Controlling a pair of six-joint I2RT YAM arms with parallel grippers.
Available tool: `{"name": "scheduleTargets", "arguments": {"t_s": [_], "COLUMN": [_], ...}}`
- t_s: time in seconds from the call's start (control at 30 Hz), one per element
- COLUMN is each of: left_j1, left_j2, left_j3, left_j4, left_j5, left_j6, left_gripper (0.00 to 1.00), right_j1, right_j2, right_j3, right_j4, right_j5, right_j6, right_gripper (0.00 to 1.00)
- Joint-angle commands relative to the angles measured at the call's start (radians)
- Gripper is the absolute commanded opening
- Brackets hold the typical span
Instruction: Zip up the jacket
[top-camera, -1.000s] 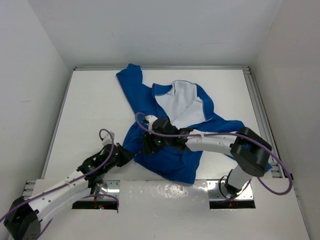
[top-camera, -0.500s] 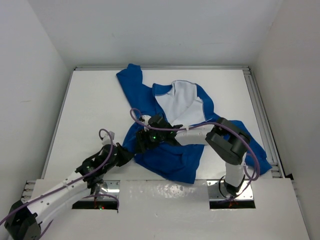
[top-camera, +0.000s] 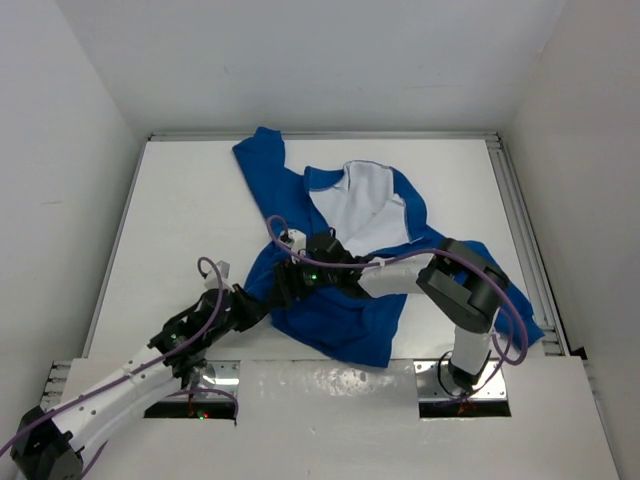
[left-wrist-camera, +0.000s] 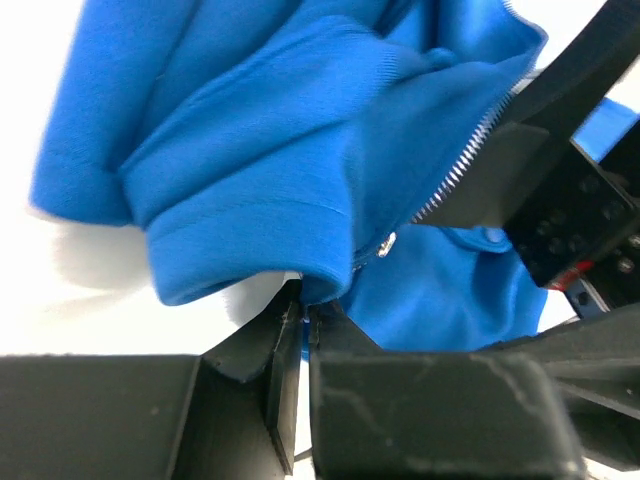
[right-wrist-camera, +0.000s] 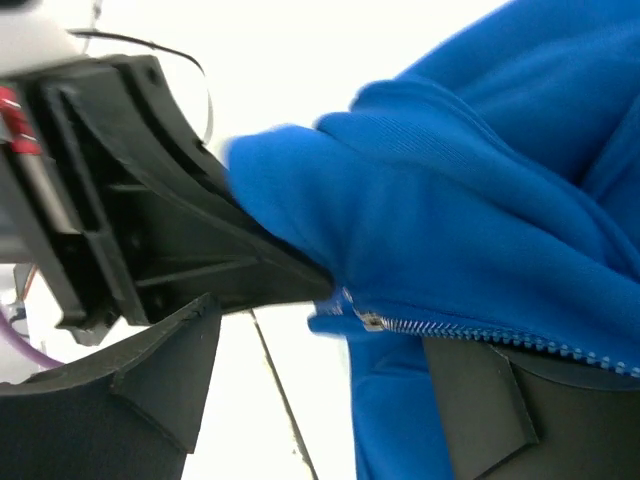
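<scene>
The royal-blue jacket (top-camera: 345, 322) lies crumpled on the white table (top-camera: 180, 220), its white lining (top-camera: 365, 205) showing at the back. My left gripper (top-camera: 254, 306) is shut on the jacket's bottom hem corner (left-wrist-camera: 300, 285), beside the zipper's lower end. The metal slider (left-wrist-camera: 385, 243) hangs just above that grip, and the zipper teeth (left-wrist-camera: 460, 175) run up to the right. My right gripper (top-camera: 287, 284) reaches in from the right. In the right wrist view it (right-wrist-camera: 320, 400) stands open with its jaws wide apart. The slider (right-wrist-camera: 371, 320) and the teeth (right-wrist-camera: 480, 333) lie between them.
A sleeve (top-camera: 262, 160) stretches toward the table's far left. Another blue part lies under the right arm's elbow (top-camera: 465, 285). A metal rail (top-camera: 520, 220) runs along the table's right edge. White walls close in on three sides. The two grippers are nearly touching.
The right arm's elbow has pulled in to the left and its gripper has shifted slightly left toward the left gripper. The left gripper has kept its hold on the hem and barely moved.
</scene>
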Motion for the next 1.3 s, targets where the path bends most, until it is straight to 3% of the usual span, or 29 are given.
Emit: {"name": "scheduleTargets", "arguments": {"t_s": [0.0,0.2,0.33,0.53,0.67,0.73,0.87,0.93,1.07,1.17,1.23,1.27], "left_j1": [-0.009,-0.009,-0.009,-0.009,-0.009,-0.01,-0.012,-0.012,-0.01,-0.01,-0.01,-0.01], "left_j2": [-0.025,-0.058,-0.081,-0.141,-0.149,-0.155,-0.155,-0.158,-0.097,-0.049,-0.046,-0.043], "left_j3": [0.03,0.076,0.061,0.094,0.143,0.152,0.16,0.156,0.175,0.174,0.16,0.16], "left_j4": [0.077,0.053,0.012,-0.099,-0.209,-0.252,-0.278,-0.269,-0.237,-0.208,-0.182,-0.173], "left_j5": [0.045,0.08,0.085,0.028,-0.035,-0.062,-0.096,-0.117,-0.163,-0.162,-0.145,-0.145], "left_j6": [0.002,0.028,0.016,0.016,0.032,0.029,0.005,0.0,0.025,0.039,0.037,0.037], "left_gripper": [0.0,0.0,0.0,0.0,0.0,0.0,0.0,0.0,0.0,0.0,0.0,0.0], "right_j1": [0.003,0.003,0.002,-0.006,-0.027,-0.037,-0.043,-0.043,-0.047,-0.047,-0.046,-0.047], "right_j2": [-0.006,0.054,0.08,0.156,0.089,0.06,-0.04,-0.13,-0.311,-0.397,-0.406,-0.399], "right_j3": [0.007,-0.039,-0.021,-0.048,-0.148,-0.192,-0.237,-0.353,-0.496,-0.514,-0.514,-0.464], "right_j4": [0.147,0.387,0.428,0.739,0.859,0.902,0.968,0.983,0.942,0.754,0.496,0.436], "right_j5": [-0.011,-0.081,-0.087,-0.181,-0.172,-0.193,-0.228,-0.221,-0.198,-0.158,-0.1,-0.039], "right_j6": [-0.013,0.085,0.085,0.281,0.347,0.378,0.438,0.45,0.408,0.328,0.288,0.183], "right_gripper": [0.8,0.8,0.81,0.79,0.71,0.61,0.57,0.56,0.56,0.56,0.56,0.55]}}
